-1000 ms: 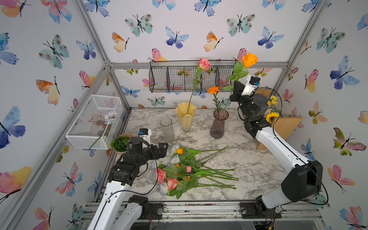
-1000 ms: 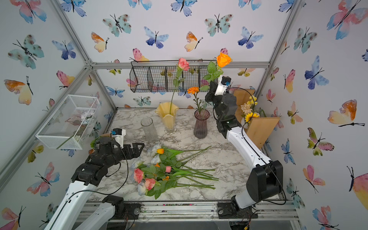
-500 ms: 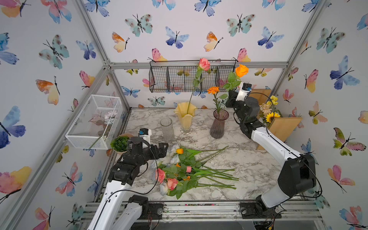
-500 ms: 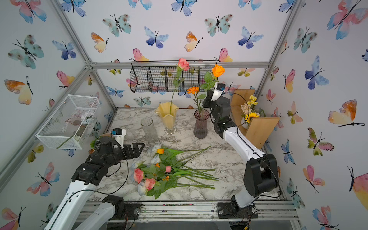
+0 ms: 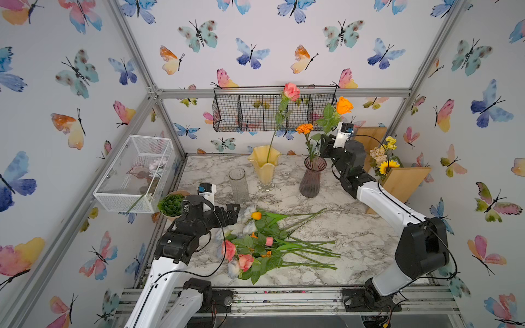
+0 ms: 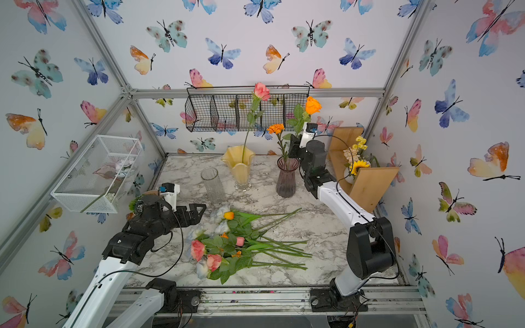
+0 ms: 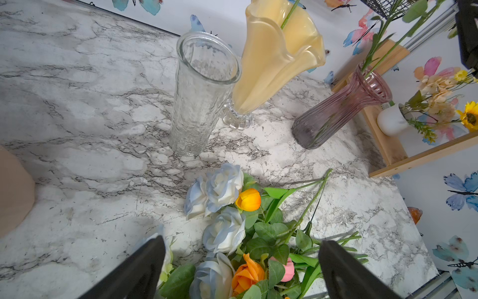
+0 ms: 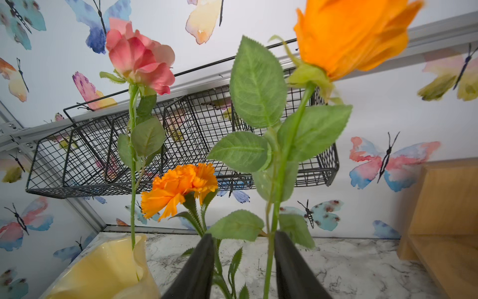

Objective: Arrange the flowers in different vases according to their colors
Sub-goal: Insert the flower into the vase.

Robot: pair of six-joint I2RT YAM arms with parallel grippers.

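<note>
Three vases (image 5: 264,170) stand in a row behind the heaped flowers (image 5: 257,245).

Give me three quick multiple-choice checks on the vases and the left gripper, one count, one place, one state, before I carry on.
1. Flowers in the clear vase: A two, B one, C none.
2. The pink rose stands in: A the clear vase, B the yellow vase, C no vase.
3. The left gripper is: A open and empty, B shut and empty, C shut on a flower.
Key: 1 C, the glass shows nothing inside. 2 B, its stem drops into the wavy rim. 3 A, its fingers stand wide apart above the loose flowers.
</note>
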